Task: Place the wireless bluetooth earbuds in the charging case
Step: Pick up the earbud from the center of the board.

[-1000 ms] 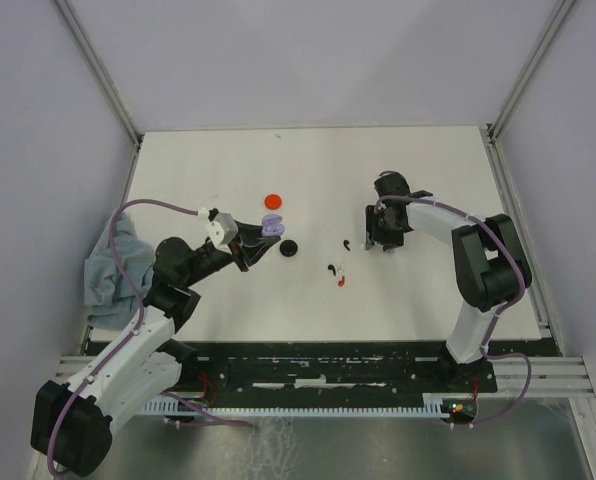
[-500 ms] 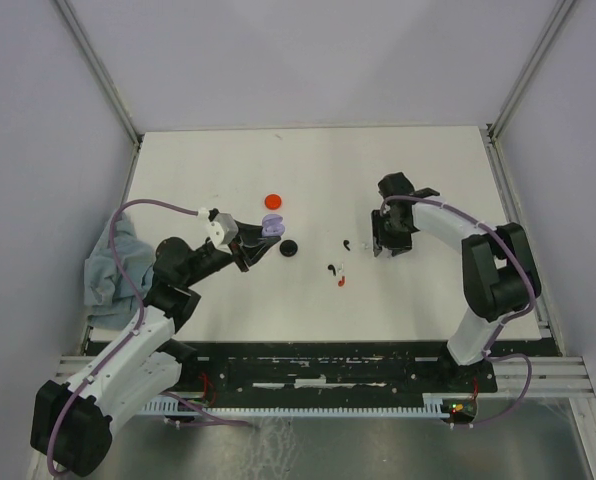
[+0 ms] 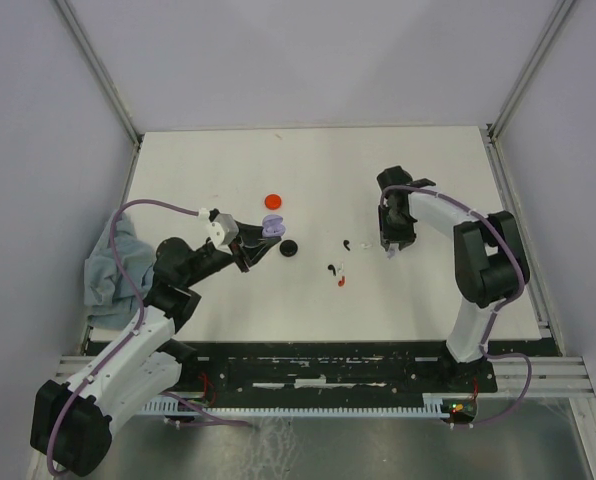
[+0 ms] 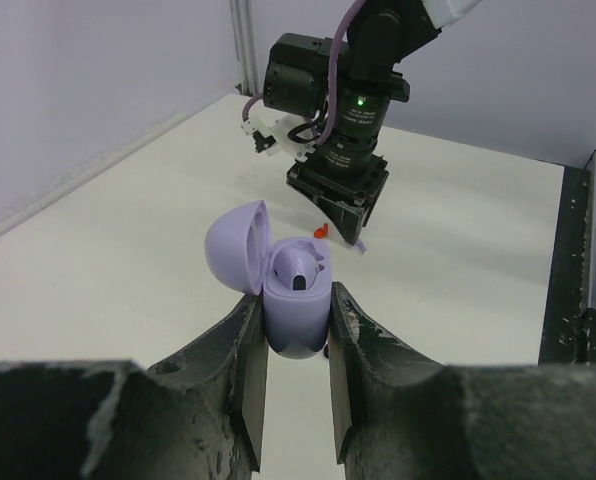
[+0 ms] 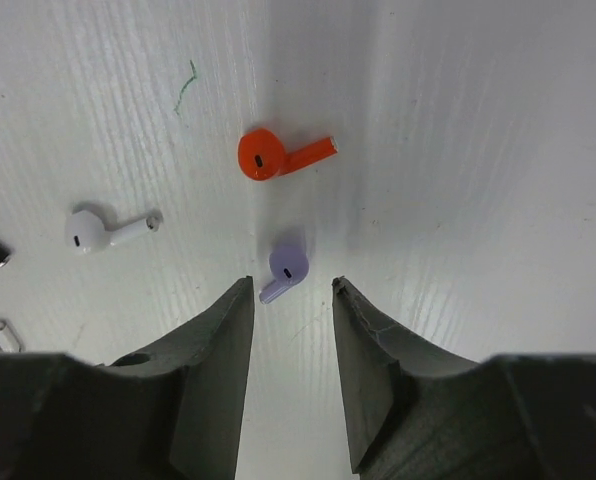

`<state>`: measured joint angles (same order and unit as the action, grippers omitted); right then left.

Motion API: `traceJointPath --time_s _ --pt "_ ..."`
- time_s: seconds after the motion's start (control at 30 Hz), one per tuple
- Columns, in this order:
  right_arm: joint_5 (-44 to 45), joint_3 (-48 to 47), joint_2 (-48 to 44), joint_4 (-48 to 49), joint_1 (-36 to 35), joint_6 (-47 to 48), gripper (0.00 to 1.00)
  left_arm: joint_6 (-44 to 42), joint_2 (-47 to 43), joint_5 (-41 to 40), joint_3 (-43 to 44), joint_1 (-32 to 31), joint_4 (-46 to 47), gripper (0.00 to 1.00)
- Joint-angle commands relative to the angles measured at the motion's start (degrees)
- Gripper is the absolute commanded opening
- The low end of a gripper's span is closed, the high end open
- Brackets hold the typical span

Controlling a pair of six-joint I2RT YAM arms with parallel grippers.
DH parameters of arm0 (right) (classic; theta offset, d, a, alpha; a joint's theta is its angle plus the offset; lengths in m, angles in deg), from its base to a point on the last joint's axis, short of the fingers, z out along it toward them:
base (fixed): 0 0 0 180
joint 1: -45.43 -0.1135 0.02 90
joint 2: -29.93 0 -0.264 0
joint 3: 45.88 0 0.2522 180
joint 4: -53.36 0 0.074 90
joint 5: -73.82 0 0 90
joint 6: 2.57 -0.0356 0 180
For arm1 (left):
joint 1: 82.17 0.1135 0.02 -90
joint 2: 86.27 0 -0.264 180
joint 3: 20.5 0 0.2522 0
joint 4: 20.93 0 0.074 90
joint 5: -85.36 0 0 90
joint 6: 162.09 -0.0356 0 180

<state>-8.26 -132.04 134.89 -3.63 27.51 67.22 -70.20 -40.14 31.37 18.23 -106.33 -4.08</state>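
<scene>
Light: bright, even, diffuse, from above.
Shadows: faint, soft-edged on white table [image 3: 278, 170].
Glare: mild sheen in right wrist view.
Focus: top view sharp; fingers [image 4: 223, 390] blurred up close.

1 red disc [image 3: 272, 201] and 1 black disc [image 3: 290, 248] lie apart on the table [image 3: 228, 160], with a cloth [image 3: 106, 270] at its left edge.

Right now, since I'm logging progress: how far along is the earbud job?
Done: one lavender earbud sits in the open lavender case, clamped in the left gripper. In hand: the right gripper hangs open over the second lavender earbud on the table. Left: grasping and seating it.
</scene>
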Motion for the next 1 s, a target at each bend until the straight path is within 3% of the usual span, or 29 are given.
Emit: traceJointPath --time_s 0.0,0.5,0.97 --pt "0.6 -2.2 2.3 0.0 0.4 0.1 0.44 0.9 -0.3 -0.6 0.0 -0.2 3.8 0.03" --pt "0.3 -1.4 5.7 1.5 0.5 0.2 0.29 1.3 0.6 -0.5 -0.1 -0.3 3.9 0.03" --pt "6.1 -2.7 -10.6 -0.4 -5.8 2.1 0.24 3.5 2.3 1.3 -0.3 -0.3 7.0 0.03"
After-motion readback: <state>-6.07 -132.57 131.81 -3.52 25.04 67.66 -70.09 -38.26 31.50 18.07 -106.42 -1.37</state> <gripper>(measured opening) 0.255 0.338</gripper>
